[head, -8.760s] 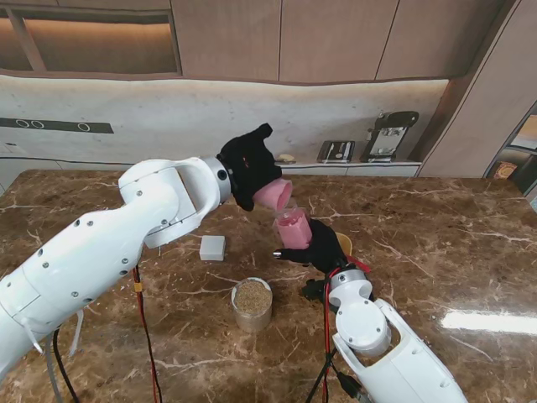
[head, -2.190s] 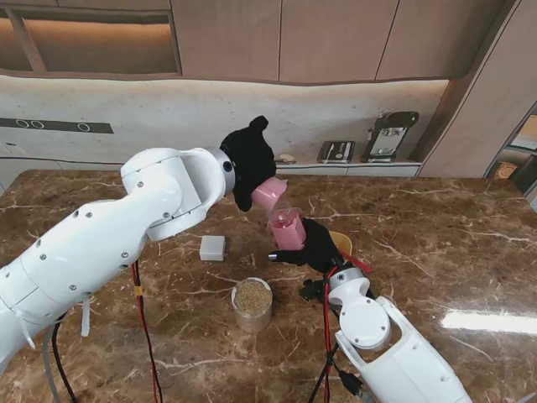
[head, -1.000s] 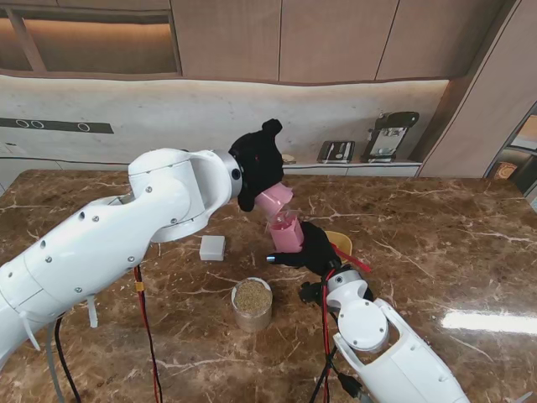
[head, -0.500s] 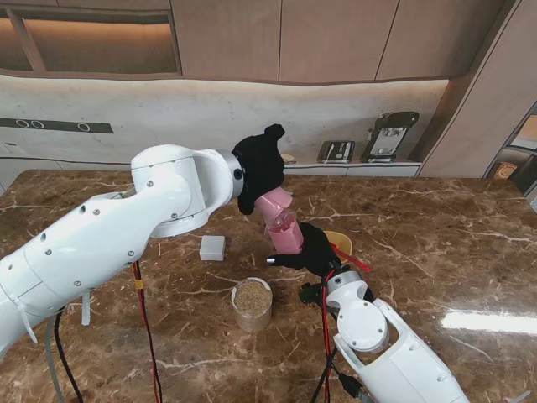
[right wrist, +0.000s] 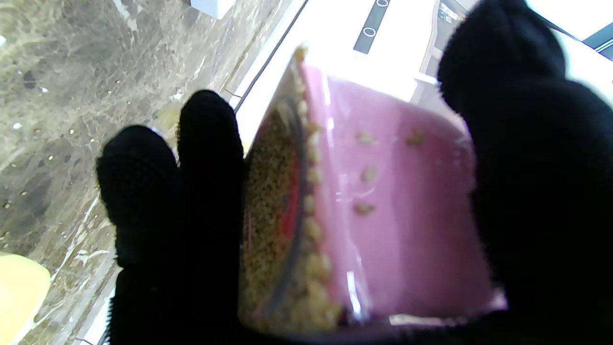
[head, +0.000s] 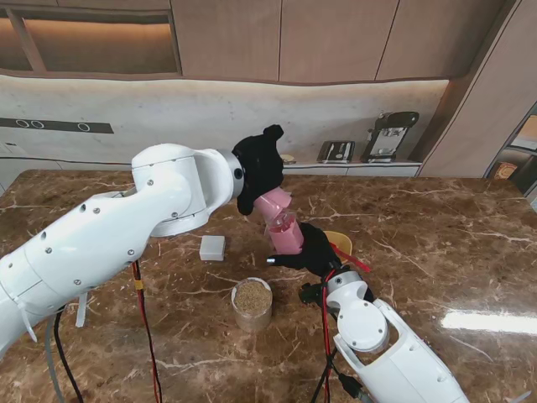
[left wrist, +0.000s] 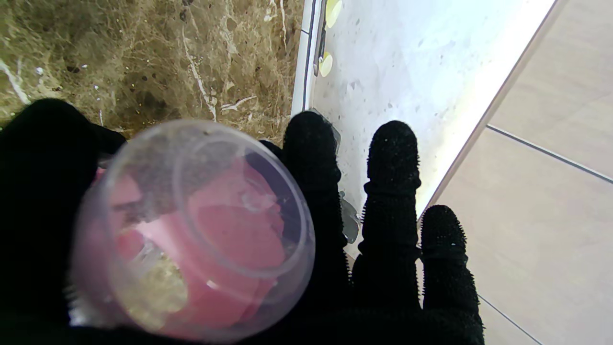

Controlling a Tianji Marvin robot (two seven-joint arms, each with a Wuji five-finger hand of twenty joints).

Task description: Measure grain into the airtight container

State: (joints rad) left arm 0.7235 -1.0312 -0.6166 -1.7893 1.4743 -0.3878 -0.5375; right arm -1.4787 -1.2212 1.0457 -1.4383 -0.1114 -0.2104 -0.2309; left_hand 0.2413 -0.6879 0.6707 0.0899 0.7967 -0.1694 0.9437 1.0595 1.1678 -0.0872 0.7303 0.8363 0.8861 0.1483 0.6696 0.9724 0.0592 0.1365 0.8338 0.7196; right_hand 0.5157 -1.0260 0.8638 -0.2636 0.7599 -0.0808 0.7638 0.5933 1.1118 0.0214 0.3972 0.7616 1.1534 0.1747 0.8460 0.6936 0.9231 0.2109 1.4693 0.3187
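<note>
My left hand (head: 258,166), in a black glove, is shut on a clear measuring cup (head: 270,202) with a pink tint. The cup is tipped mouth-down onto the pink container (head: 286,236). My right hand (head: 315,250) is shut on that container and holds it above the table. In the left wrist view the cup (left wrist: 191,230) shows a little grain (left wrist: 158,292) low inside it. Close up in the right wrist view, the container (right wrist: 392,201) has grain (right wrist: 270,201) at its mouth and a few kernels stuck to its wall.
A glass jar of grain (head: 252,304) stands on the marble table (head: 436,227), nearer to me than the hands. A small white block (head: 212,247) lies to its left. A yellow object (head: 340,242) sits partly hidden behind my right hand. Red cables hang off both arms.
Over the last second my left hand has tipped the cup steeper until its mouth meets the pink container. The right hand has stayed nearly still.
</note>
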